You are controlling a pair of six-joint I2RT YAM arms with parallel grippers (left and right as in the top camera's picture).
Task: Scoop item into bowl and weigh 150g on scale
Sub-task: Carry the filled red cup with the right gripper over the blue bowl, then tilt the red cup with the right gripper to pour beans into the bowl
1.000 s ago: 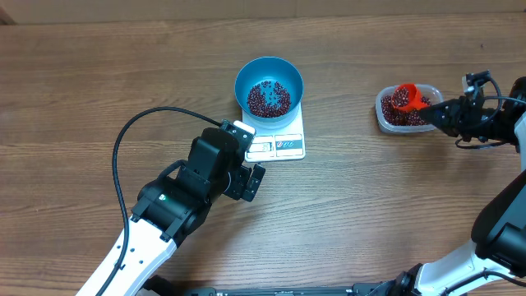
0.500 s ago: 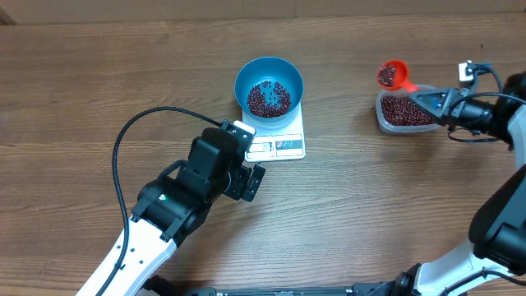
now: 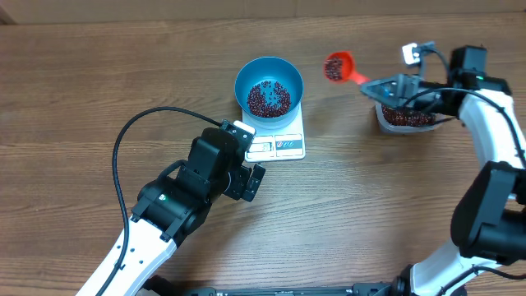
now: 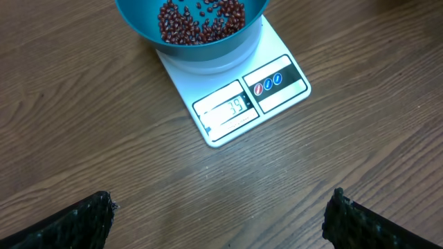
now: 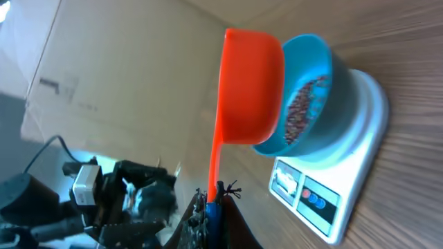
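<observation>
The blue bowl (image 3: 269,78) stands on the white scale (image 3: 279,141), and dark red beans (image 3: 269,99) cover its bottom. My right gripper (image 3: 378,85) is shut on the handle of a red scoop (image 3: 337,66). The scoop carries beans and hangs in the air to the right of the bowl, apart from it. In the right wrist view the scoop (image 5: 252,90) shows in front of the bowl (image 5: 311,52). My left gripper (image 4: 221,207) is open over bare wood just in front of the scale (image 4: 252,97), with nothing between its fingers.
A clear plastic tub (image 3: 403,120) of beans sits under my right arm at the right. A black cable (image 3: 136,131) loops over the table at the left. My left arm (image 3: 181,201) lies below the scale.
My right arm has lifted the scoop with beans out of the tub and carried it left towards the bowl. The left arm has not moved.
</observation>
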